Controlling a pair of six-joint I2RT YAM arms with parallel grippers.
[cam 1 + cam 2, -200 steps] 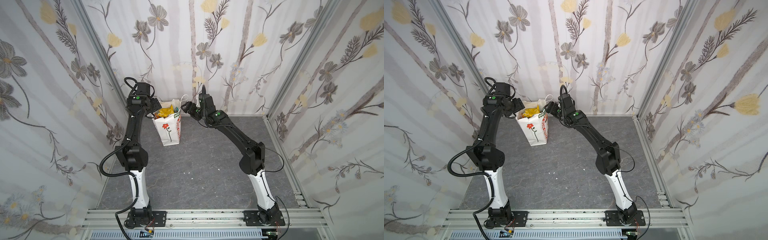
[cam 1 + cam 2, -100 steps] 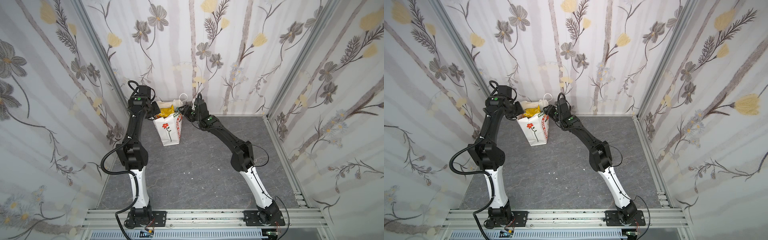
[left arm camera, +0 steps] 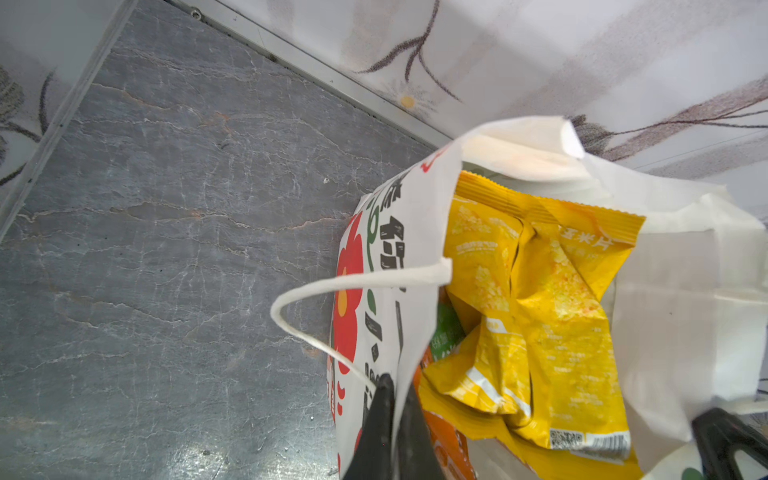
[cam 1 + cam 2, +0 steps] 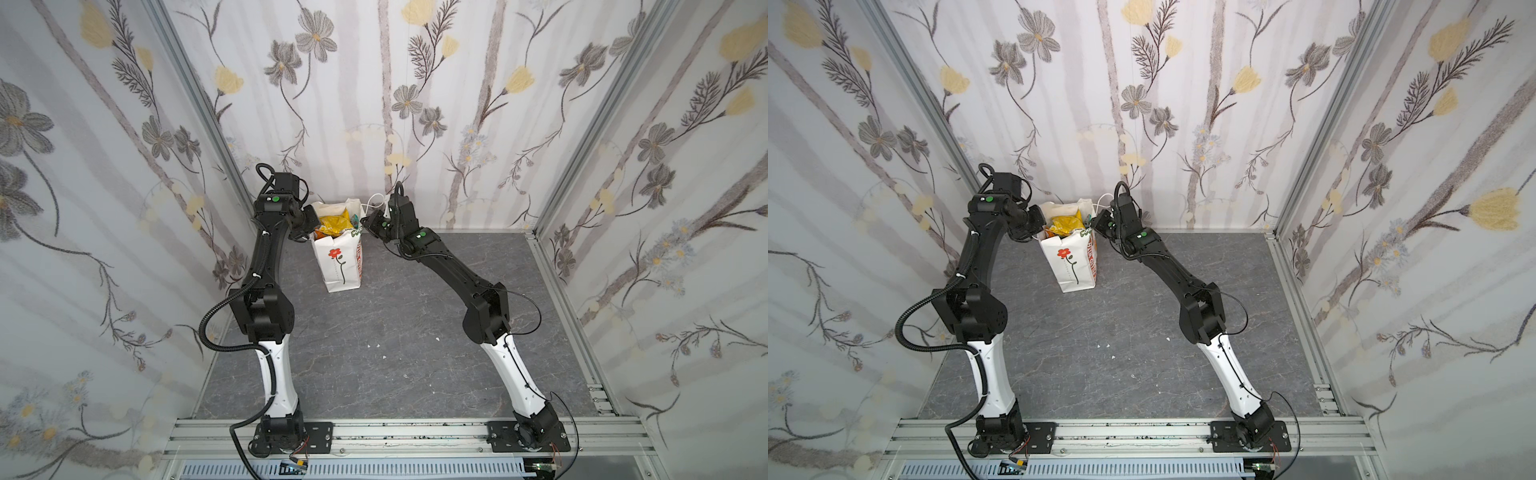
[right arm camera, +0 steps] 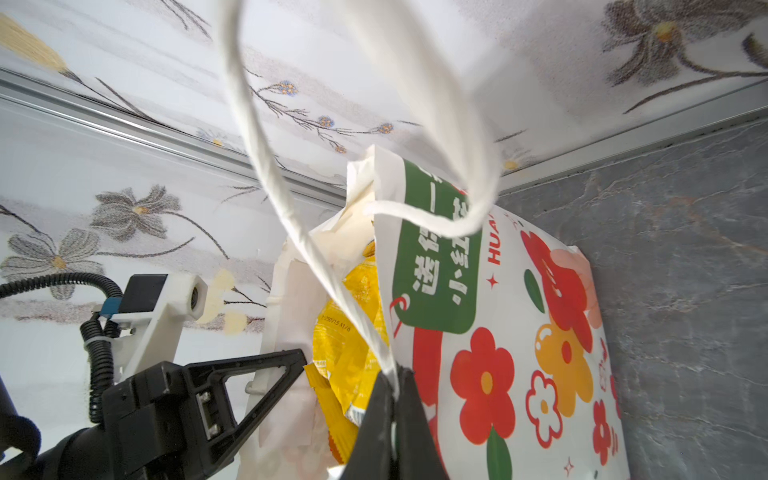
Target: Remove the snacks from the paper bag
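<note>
Left pincer [image 4: 308, 226]: at the left rim of the bag's mouth. In the left wrist view [image 3: 394, 384] its fingers are pressed together on the bag's top edge, paper pinched between them.
Paper bag [image 4: 340, 266]: upright on the desk near the back wall, between the two arms, mouth open, red flower facing the camera in both top views.
Cord handle [image 3: 353, 282]: loops out loosely over the bag's printed side.
Snacks: inside the bag. A crumpled yellow packet [image 3: 540, 311] sits on top, with a green packet [image 3: 446, 332] and an orange packet [image 3: 449, 440] showing beneath it.
Right pincer [image 4: 365, 222]: at the right rim. In the right wrist view [image 5: 395, 376] it is clamped on the bag's edge where a cord meets it.
Desk [image 4: 395, 332]: grey, marbled.
</note>
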